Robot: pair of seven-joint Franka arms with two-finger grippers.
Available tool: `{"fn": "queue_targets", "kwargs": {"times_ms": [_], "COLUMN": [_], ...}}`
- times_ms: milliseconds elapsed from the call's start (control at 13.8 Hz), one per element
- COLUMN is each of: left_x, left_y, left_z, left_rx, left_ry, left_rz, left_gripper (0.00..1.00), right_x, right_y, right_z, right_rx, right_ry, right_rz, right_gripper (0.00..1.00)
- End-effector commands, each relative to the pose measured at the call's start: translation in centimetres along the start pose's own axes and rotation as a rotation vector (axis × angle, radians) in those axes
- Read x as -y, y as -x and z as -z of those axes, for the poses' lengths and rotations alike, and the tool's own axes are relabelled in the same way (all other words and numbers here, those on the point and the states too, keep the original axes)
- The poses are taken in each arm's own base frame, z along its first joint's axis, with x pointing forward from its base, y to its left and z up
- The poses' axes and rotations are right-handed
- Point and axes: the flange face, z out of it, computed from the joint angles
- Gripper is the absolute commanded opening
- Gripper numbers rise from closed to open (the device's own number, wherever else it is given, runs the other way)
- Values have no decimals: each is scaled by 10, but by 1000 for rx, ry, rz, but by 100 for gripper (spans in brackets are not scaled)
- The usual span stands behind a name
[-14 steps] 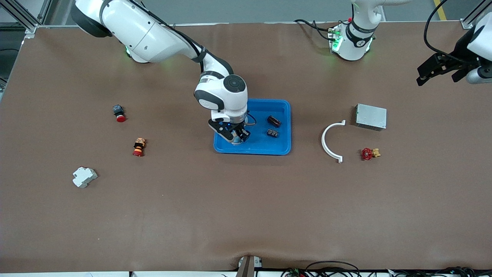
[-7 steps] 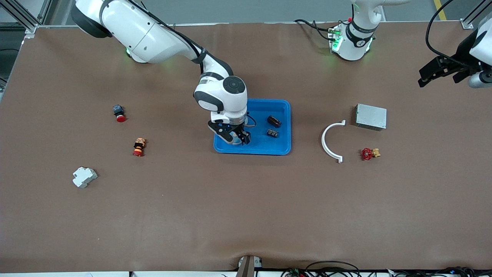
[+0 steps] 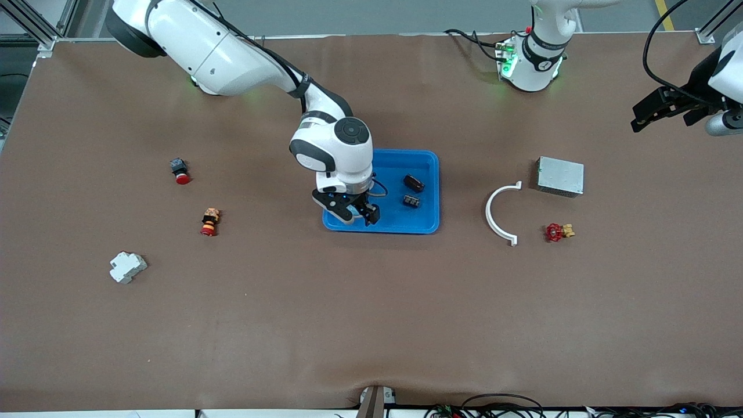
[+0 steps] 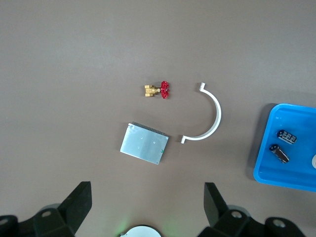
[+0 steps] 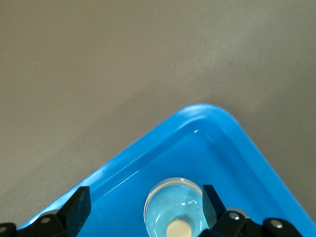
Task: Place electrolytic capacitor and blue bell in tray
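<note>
The blue tray (image 3: 406, 228) lies mid-table; it also shows in the right wrist view (image 5: 207, 112) and the left wrist view (image 4: 260, 173). My right gripper (image 3: 357, 216) hangs open just over the tray's corner toward the right arm's end, nearest the front camera. In the right wrist view the pale blue bell (image 5: 175, 210) rests on the tray floor between the open fingers of that gripper (image 5: 144, 200), free of them. Two small dark capacitors (image 3: 413, 183) (image 3: 411, 201) lie in the tray. My left gripper (image 3: 662, 110) waits open, high over the left arm's end of the table, also in its own view (image 4: 147, 195).
A grey metal box (image 3: 560, 176), a white curved bracket (image 3: 499, 215) and a red-handled valve (image 3: 556, 232) lie toward the left arm's end. Two red-capped buttons (image 3: 180, 170) (image 3: 209, 222) and a white breaker (image 3: 127, 267) lie toward the right arm's end.
My right gripper has opened and lifted a little, leaving the bell in the tray. The left gripper has barely shifted.
</note>
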Motion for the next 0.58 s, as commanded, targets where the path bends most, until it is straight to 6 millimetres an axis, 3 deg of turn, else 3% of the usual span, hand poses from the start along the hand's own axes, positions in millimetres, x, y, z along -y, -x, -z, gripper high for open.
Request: {"fn": "queue_targets", "kwargs": {"times_ms": [0, 217, 506], "left_x": [3, 4, 4], "left_y": [1, 1, 1], "left_z": [9, 9, 9], "left_rx": [0, 2, 2], "left_ry": [-5, -5, -4], "left_rz": [-3, -1, 0], "left_gripper": [100, 100, 100], "right_x": [4, -2, -34], "right_y": [-27, -63, -141], "right_z": [31, 63, 103], "right_rx": [67, 119, 182], "right_ry": [38, 83, 108], "right_rz": [28, 55, 126], "right_gripper": [100, 100, 100]}}
